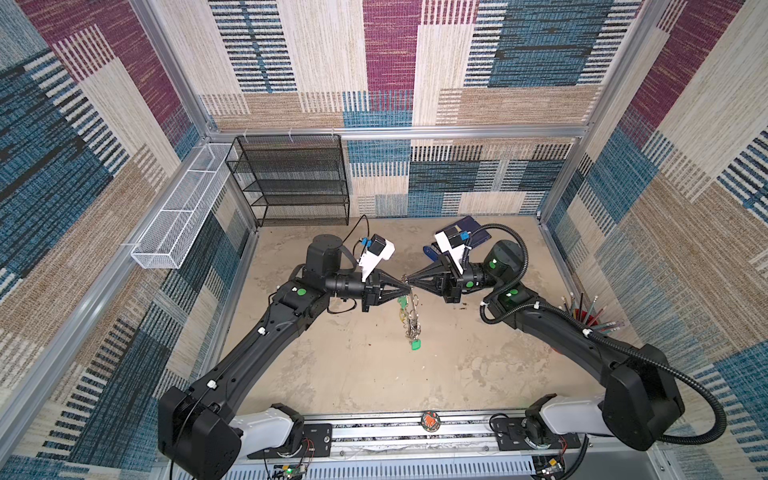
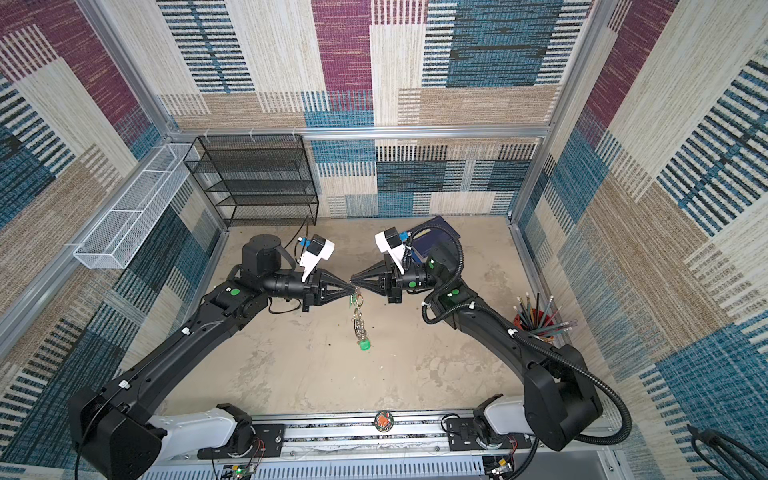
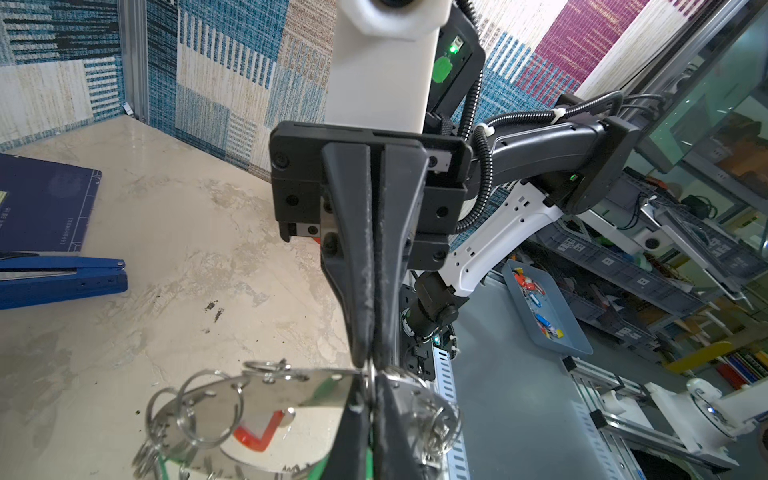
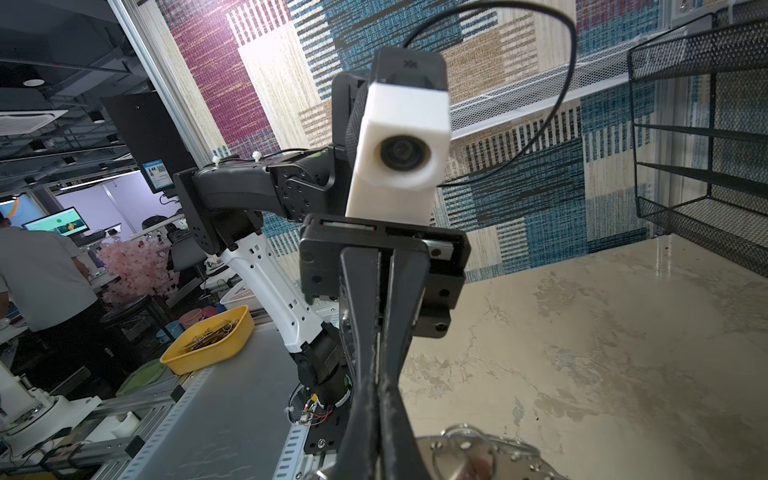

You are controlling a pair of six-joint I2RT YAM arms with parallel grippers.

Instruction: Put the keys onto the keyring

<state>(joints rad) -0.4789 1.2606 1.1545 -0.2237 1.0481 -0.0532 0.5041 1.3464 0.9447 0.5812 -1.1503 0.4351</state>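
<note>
Beige tabletop (image 1: 357,374), both top views: no loose keys lying there; the keyring (image 1: 409,318) dangles mid-air at centre, green tag (image 1: 416,344) at its six o'clock. Left wrist: left gripper (image 3: 371,390) clamped on its rim. Right wrist: right gripper (image 4: 378,399) nearly closed beside it. Gripping? Can't tell. Keys threaded? Unclear.

Both top views: bright, even, diffuse light from above; shadows on the table (image 1: 357,374) are faint and soft-edged, and wide-angle distortion bows the aluminium frame posts (image 1: 168,68) outward toward the picture edges. Wrist views: the polished keyring (image 3: 266,399) lies close to the lens, out of focus and mirror-bright in the left wrist view and blurred again in the right wrist view. There a pale streak of glare crosses the table beside the black mesh shelf (image 4: 706,216), and straight edges curve near the margins.
</note>
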